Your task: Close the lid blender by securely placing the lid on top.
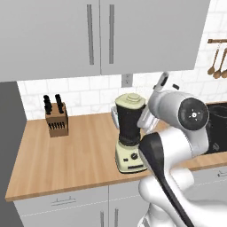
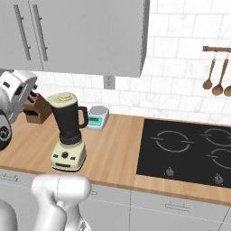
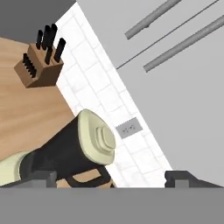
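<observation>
Left base view, arm hides blender (image 1: 129, 133) handle

even, flat rendered light in all three views, bright with no clear source. shadows are faint: a soft dark patch sits under the blender (image 1: 129, 133) at the centre of the left base view. the cabinet fronts (image 2: 72, 34) along the top look matte, without glare. edges are slightly soft and pixelated; the hand view is rolled, with no visible blur.

Blender (image 1: 129, 133) base partly behind the white arm; spoons (image 1: 218, 64) cut by the edge.
</observation>
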Robot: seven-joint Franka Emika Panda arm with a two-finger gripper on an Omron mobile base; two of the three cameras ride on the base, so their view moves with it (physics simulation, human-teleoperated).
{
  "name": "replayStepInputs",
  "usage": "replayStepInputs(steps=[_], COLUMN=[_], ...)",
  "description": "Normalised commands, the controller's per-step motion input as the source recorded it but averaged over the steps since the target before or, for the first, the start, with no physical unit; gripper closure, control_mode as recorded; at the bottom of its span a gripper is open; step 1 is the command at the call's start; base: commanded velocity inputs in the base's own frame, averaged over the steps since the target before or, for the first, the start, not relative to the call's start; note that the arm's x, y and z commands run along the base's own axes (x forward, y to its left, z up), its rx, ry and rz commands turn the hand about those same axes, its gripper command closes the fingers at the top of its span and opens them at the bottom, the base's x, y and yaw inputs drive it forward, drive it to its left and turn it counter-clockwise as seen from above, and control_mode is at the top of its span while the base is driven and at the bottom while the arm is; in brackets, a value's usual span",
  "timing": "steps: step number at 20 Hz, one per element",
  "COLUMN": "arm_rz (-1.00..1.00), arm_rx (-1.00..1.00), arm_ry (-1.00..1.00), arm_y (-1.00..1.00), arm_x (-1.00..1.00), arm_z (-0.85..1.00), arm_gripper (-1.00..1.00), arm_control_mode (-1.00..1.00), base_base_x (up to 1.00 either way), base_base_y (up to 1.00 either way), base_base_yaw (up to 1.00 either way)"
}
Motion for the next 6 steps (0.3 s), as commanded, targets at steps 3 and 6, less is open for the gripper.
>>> replayStepInputs(steps=[3,6], arm_rz=[-0.03,-0.04], arm_rx=[0.12,0.18], arm_ry=[0.00,0.01], arm_y=[-0.80,-0.99], arm_x=[-0.76,-0.72], arm_z=[0.09,0.00], arm_gripper=[-1.00,-1.00], arm_control_mode=[-1.00,-1.00], base_base_x=[0.00,0.00], base_base_y=[0.00,0.00], base_base_yaw=[0.00,0.00])
